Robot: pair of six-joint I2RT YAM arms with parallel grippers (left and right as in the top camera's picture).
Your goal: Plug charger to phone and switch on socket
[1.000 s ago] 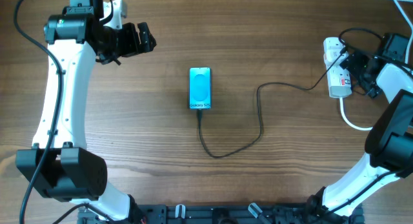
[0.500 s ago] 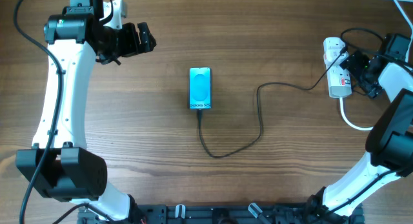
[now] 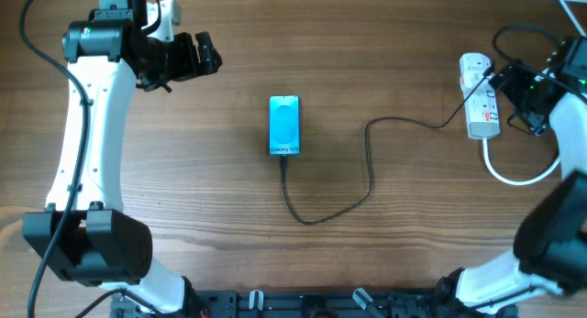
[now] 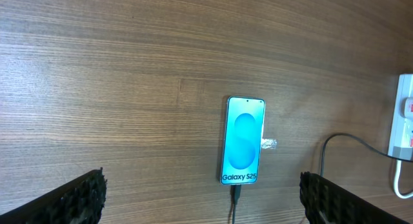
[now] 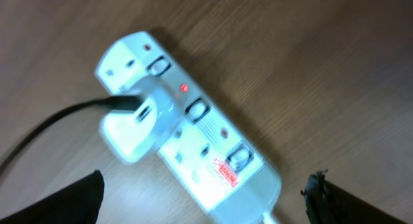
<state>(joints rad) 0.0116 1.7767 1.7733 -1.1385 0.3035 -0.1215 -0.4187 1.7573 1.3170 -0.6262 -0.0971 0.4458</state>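
Phone (image 3: 284, 126) is lying flat and screen-up on the wood surface (image 3: 183, 190), glowing cyan. Charger (image 3: 371, 167) tip is sitting in the phone's bottom edge. Its cable is looping out below the phone, then running off on the phone's right-arm side to the socket (image 3: 479, 98). Socket is lying well apart from the phone on that side, with a white adapter (image 5: 139, 124) plugged in, black cable coming out of it, and a small red dot (image 5: 183, 88) showing just beside the adapter. Thick white cord (image 3: 503, 174) is curving out of the socket end.

Right end effector (image 3: 510, 85) is hanging over the socket on the side away from the phone, fingers (image 5: 71, 201) spread apart and gripping nothing. It's not touching the strip.

Left end effector (image 3: 208, 54) is parked well apart from the phone on the left-arm side, past its top edge. Its fingers (image 4: 71, 198) are spread wide and holding nothing.
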